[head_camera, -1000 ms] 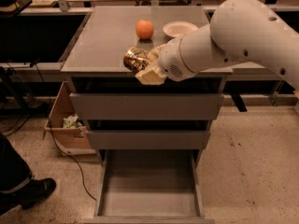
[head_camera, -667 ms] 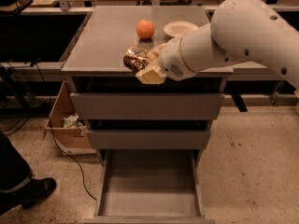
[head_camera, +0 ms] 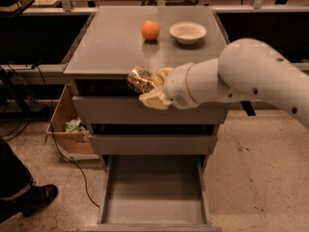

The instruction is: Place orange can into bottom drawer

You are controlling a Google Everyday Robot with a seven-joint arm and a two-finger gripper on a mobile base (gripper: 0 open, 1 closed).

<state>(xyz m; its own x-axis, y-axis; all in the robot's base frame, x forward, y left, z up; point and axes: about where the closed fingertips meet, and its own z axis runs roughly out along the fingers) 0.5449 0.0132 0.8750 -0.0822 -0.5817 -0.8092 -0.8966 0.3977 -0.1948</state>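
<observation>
My gripper (head_camera: 150, 87) is shut on the orange can (head_camera: 140, 79), a shiny golden-brown can, and holds it in the air just in front of the cabinet's top front edge, above the top drawer's face. The white arm reaches in from the right. The bottom drawer (head_camera: 154, 197) is pulled open below, straight under the can, and its flat grey floor is bare.
A round orange fruit (head_camera: 150, 30) and a white bowl (head_camera: 188, 32) sit at the back of the cabinet top (head_camera: 111, 47). The two upper drawers (head_camera: 149, 111) are shut. A cardboard box (head_camera: 67, 124) stands left of the cabinet. A person's shoe (head_camera: 29, 199) is at the lower left.
The arm has moved down and toward the front with the can, which now hangs past the cabinet's front edge, lower than before.
</observation>
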